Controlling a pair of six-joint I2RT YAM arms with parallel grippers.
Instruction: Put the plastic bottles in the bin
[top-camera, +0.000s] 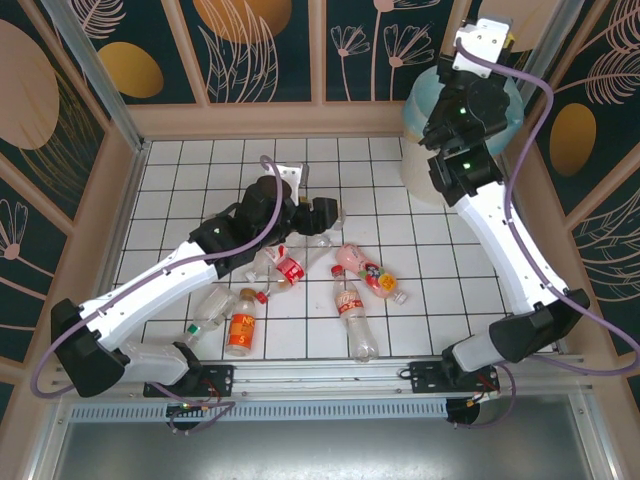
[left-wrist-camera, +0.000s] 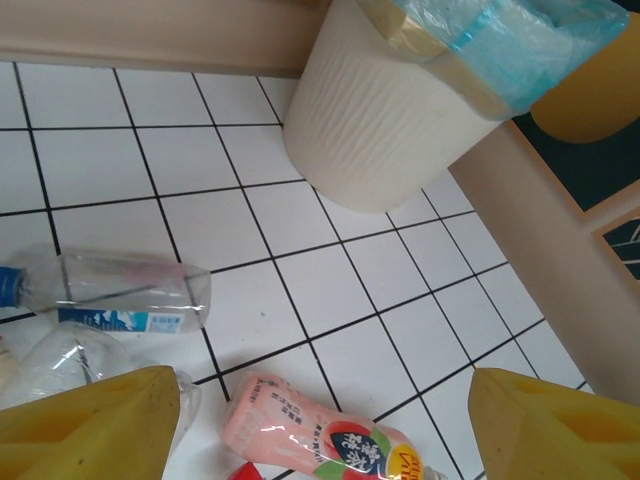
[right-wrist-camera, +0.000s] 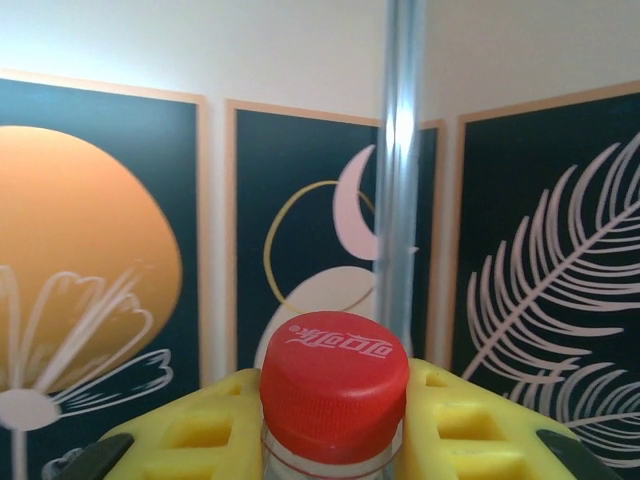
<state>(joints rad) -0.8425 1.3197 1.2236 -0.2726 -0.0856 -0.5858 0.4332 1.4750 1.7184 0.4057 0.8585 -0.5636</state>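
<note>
Our left tool (top-camera: 322, 214) hangs well above the middle of the tiled counter (top-camera: 200, 180). Its yellow fingers (left-wrist-camera: 90, 430) are spread well apart with nothing between them. In its wrist view a pink-label bottle (left-wrist-camera: 310, 432) lies on the tiles just beneath the gap, so we judge the tool is lining up to pick that one. Left of it a blue-label bottle (left-wrist-camera: 120, 292) rests on its side, with a crumpled clear bottle (left-wrist-camera: 50, 365) nearer the left finger.

From above we see more bottles lying flat between the two arms. Among them are an orange-label bottle (top-camera: 241, 325), a red-label bottle (top-camera: 291, 268) and a cola bottle (top-camera: 353, 305). They lie loose and apart from one another, which we think leaves room to take each singly.

Further right, our right tool (right-wrist-camera: 335, 445) is closed tight on the neck of a red-capped bottle (right-wrist-camera: 335, 375), cap uppermost. From above that arm reaches over the bin (top-camera: 415, 150), which stands in the far right corner with its blue bag (left-wrist-camera: 520, 40) folded over the rim. We take this as a carry poised for release. We cannot tell how well the bottle sits over the opening.
</note>
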